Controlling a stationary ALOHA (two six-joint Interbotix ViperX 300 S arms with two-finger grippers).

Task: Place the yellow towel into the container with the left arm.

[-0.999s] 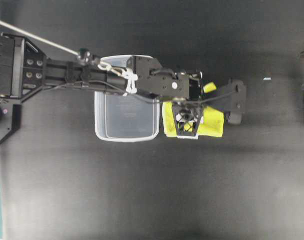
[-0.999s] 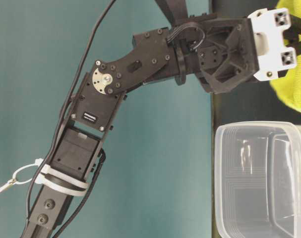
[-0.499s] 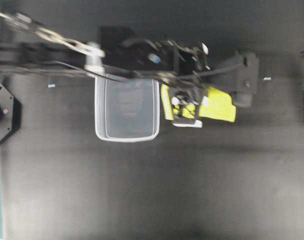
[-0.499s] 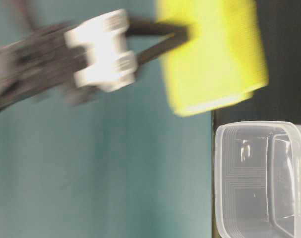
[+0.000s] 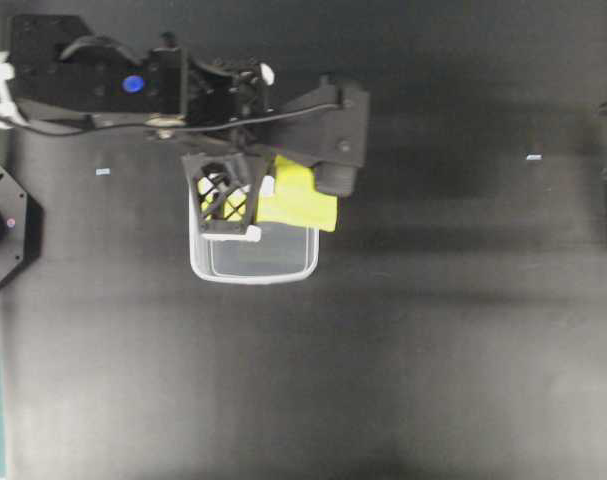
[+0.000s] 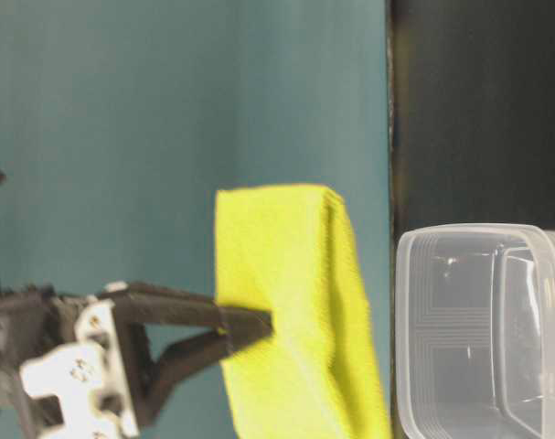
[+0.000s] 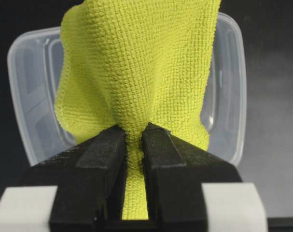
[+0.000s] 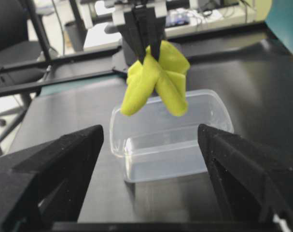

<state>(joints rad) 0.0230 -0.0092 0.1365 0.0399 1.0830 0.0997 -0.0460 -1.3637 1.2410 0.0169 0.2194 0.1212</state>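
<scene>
Since a second ago, my left end effector (image 7: 132,133) has been swinging from beyond the tub's far end back to a spot above it, carrying the cloth along. Its black fingers (image 7: 102,150) are pinching shut on a gathered fold of the bright yellow-green microfibre towel (image 7: 136,67), which is hanging clear in the air; in the right wrist view the towel (image 8: 156,79) is dangling in two lobes over the clear translucent plastic rectangular container (image 8: 170,137), not touching it. From overhead, the towel (image 5: 298,195) is overlapping the container (image 5: 253,270) at its upper right corner, partly outside the rim. The container is sitting on the black surface (image 5: 433,350). My right end effector (image 8: 151,169) is standing wide open, well back and watching.

I am judging this as the carry step, nearly finished. Next I am needing to centre the towel over the opening, lower it and release, minding the overhanging corner.
</scene>
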